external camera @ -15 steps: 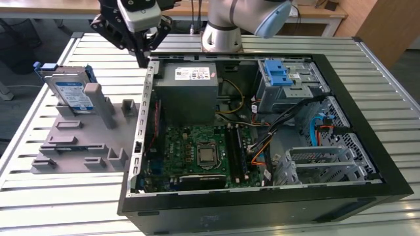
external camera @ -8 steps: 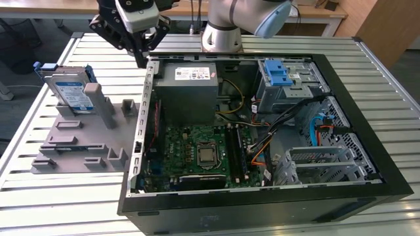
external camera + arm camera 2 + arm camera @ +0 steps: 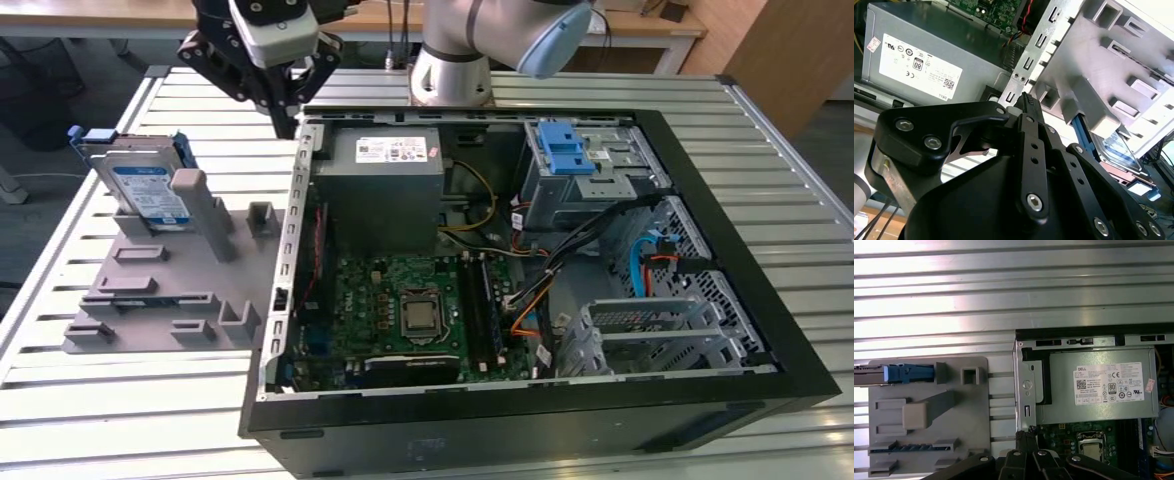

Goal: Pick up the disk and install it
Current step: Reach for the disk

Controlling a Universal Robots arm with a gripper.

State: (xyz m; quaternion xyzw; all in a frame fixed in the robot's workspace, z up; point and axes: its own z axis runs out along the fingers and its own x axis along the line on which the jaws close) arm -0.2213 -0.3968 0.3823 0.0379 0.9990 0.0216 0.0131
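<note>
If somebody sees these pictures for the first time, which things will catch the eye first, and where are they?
First comes the open black computer case in the middle of the exterior view, its green motherboard exposed. Next is the disk, standing on edge in a grey holder at the exterior view's left. The black gripper hangs empty between the holder and the case, fingers shut.

Disk (image 3: 151, 188) — upright on grey stand (image 3: 150, 292)
</note>
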